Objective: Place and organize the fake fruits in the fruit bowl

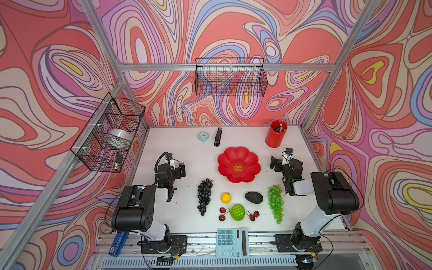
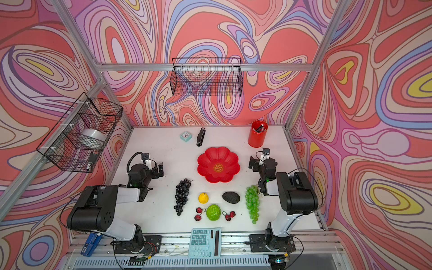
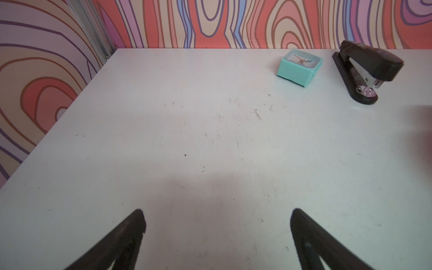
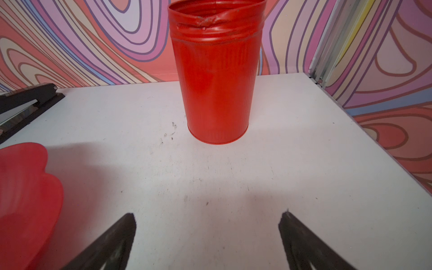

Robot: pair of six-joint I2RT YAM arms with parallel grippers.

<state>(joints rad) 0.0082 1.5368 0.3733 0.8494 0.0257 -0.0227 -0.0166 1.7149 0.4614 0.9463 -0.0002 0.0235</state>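
The empty red fruit bowl (image 1: 228,161) (image 2: 208,161) sits mid-table; its rim (image 4: 25,196) shows in the right wrist view. In front of it lie the fake fruits: purple grapes (image 1: 204,196), a yellow ball (image 1: 226,197), an avocado (image 1: 254,197), green grapes (image 1: 275,203), a lime-green fruit (image 1: 237,212) and two cherry pairs (image 1: 222,214) (image 1: 254,215). My left gripper (image 1: 178,166) (image 3: 217,212) hovers open left of the bowl, over bare table. On the bowl's right, my right gripper (image 1: 280,163) (image 4: 207,215) is open and holds nothing.
A red pen cup (image 1: 275,134) (image 4: 217,81) stands at the back right. A black stapler (image 1: 218,137) (image 3: 364,70) and a teal clock (image 1: 202,136) (image 3: 300,66) lie at the back. A teal calculator (image 1: 231,243) rests at the front edge. Wire baskets (image 1: 230,77) (image 1: 109,133) hang on the walls.
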